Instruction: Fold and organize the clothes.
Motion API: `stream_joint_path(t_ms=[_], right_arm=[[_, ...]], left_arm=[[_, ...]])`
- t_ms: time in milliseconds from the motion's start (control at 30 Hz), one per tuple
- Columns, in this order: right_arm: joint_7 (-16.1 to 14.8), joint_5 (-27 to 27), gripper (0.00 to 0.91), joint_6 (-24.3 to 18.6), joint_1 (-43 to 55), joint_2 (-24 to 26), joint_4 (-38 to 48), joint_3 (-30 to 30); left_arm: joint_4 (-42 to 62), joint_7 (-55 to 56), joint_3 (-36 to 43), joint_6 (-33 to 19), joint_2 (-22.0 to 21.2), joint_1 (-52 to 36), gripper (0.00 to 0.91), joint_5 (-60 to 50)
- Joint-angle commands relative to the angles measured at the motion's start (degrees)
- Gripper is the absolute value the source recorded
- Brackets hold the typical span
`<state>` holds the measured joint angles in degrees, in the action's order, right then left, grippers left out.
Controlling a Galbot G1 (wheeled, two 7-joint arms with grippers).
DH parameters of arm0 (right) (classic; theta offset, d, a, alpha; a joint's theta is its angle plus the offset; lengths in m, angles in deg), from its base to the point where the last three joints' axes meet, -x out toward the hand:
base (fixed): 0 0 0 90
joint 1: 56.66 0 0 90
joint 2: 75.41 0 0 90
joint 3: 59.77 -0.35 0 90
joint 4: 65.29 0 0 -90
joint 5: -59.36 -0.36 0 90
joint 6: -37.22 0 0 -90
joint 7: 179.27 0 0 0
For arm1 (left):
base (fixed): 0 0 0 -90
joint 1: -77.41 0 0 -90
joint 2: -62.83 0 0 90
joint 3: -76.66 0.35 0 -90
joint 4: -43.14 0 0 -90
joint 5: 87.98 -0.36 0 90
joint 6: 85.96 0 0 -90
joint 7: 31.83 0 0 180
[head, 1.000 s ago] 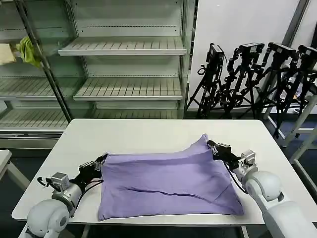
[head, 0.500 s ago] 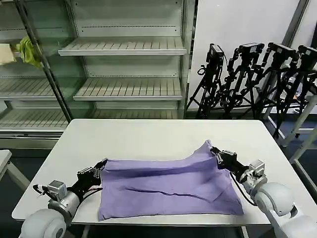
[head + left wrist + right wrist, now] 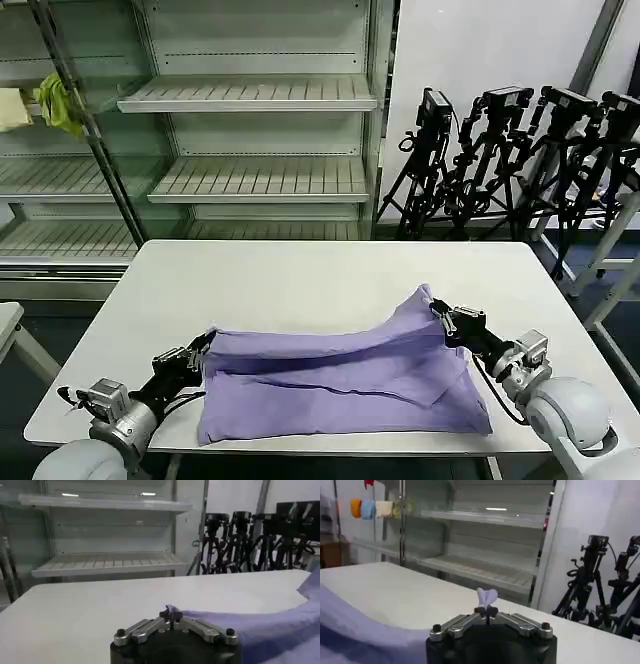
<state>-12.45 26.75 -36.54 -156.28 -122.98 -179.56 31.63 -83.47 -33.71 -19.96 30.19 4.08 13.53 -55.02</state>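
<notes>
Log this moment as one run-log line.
left gripper: shut on T-shirt corner | right gripper: shut on other corner | far edge lifted over table

Even overhead light is falling on the worktop (image 3: 300, 275), casting soft shadows; bright strips are glaring on the shelves (image 3: 495, 510), and backgrounds are blurring in both wrist views.

A white table (image 3: 300, 275) stands in front of a metal shelf rack (image 3: 250, 100) with slatted shelves. A yellow-green cloth (image 3: 57, 103) hangs at the rack's left end. To the right, a white wall panel (image 3: 490, 45) rises behind a row of black camera tripods (image 3: 510, 160). Beyond the table's right edge the floor (image 3: 620, 330) is dark.
</notes>
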Motion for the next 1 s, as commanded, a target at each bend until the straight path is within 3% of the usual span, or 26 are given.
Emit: stream_joint_path(t_ms=[33, 1000], right_arm=[[0.0, -0.1, 0.000, 0.0, -1.3, 0.3, -1.6, -1.6], [-0.8, 6.3, 0.000, -2.7, -9.2, 3.0, -2.5, -0.6]], left_arm=[[-2.3, 0.0, -1.2, 0.0, -0.1, 2.6, 0.000, -0.1], [-0.8, -0.4, -0.4, -0.3, -1.0, 8.2, 0.000, -5.9]])
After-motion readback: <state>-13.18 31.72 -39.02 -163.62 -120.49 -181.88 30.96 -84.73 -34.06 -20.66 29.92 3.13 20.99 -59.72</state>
